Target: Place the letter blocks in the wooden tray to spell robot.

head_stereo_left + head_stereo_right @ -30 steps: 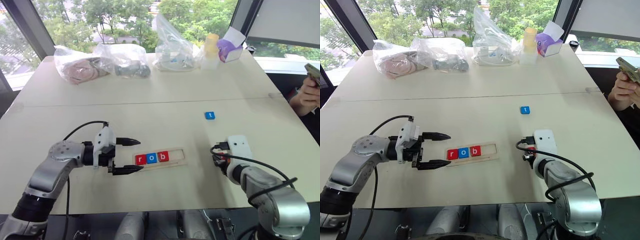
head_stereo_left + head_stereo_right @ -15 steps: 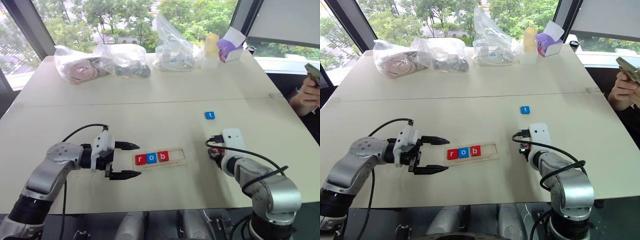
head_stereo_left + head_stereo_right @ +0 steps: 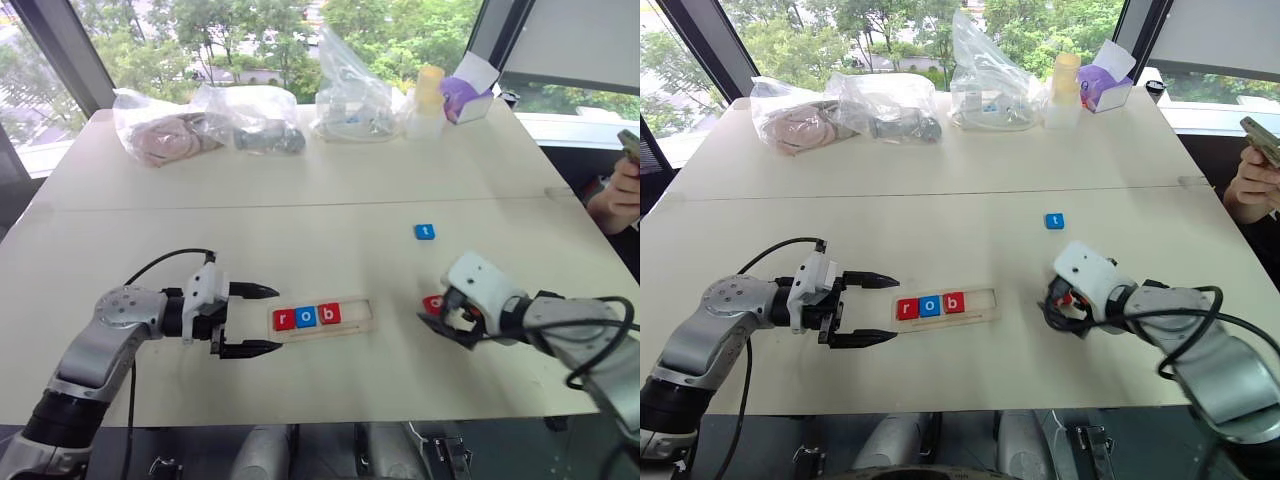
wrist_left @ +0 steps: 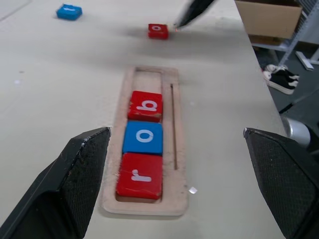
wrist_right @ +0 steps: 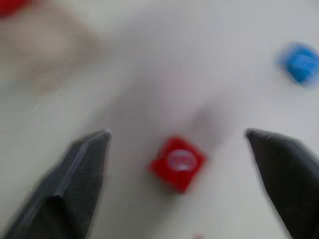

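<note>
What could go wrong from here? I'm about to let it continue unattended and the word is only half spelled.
1. The red o block lies loose on the table, turned askew between the open right gripper's fingers; a grasp could catch a corner and skid it.
2. The wooden tray sits unclamped; pushing the fourth tile in could shift it or nudge the b block.
3. The blue t block sits farther off and might be taken first.
</note>
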`<action>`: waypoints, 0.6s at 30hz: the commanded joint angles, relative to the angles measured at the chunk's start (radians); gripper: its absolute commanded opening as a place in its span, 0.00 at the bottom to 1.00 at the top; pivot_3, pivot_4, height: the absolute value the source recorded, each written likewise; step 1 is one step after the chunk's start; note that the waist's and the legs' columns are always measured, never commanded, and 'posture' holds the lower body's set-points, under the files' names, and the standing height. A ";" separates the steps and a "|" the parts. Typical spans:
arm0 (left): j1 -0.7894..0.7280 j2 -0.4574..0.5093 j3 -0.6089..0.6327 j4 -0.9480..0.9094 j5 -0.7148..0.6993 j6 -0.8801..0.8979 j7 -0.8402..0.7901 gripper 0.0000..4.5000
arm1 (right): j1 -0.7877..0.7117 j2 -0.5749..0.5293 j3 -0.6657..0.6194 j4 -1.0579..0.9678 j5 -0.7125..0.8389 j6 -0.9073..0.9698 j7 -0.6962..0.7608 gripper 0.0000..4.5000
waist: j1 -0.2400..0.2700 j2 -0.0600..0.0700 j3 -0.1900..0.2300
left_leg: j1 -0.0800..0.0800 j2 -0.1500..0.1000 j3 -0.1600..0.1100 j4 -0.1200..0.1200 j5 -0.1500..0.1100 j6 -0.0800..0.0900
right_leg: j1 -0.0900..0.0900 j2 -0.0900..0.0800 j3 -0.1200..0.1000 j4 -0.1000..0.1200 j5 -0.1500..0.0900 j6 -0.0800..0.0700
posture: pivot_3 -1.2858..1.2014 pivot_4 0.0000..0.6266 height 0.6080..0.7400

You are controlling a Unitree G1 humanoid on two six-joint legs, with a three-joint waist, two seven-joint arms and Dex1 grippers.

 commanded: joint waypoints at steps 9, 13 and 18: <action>-0.009 -0.034 0.019 0.014 0.021 -0.066 0.022 1.00 | -0.134 -0.104 0.114 0.572 -0.106 -0.659 0.466 0.99 | -0.001 0.000 0.001 | 0.001 0.001 0.004 0.001 0.000 0.000 | 0.000 -0.001 0.002 0.001 0.001 -0.002 | 0.52 0.24 1.00; -0.001 -0.037 0.023 -0.002 0.018 -0.060 0.035 1.00 | -0.244 -0.062 0.179 0.739 -0.170 -0.787 0.508 0.99 | 0.000 0.000 0.001 | 0.001 0.001 0.004 0.001 0.000 0.000 | -0.001 -0.001 0.002 0.000 0.001 -0.002 | 0.52 0.24 1.00; 0.017 -0.030 0.030 -0.025 0.013 -0.049 0.048 1.00 | -0.331 -0.009 0.222 0.875 -0.212 -0.897 0.539 0.99 | -0.001 0.000 0.001 | 0.001 0.001 0.005 0.001 0.000 0.000 | -0.001 -0.001 0.003 0.001 0.002 -0.002 | 0.52 0.24 1.00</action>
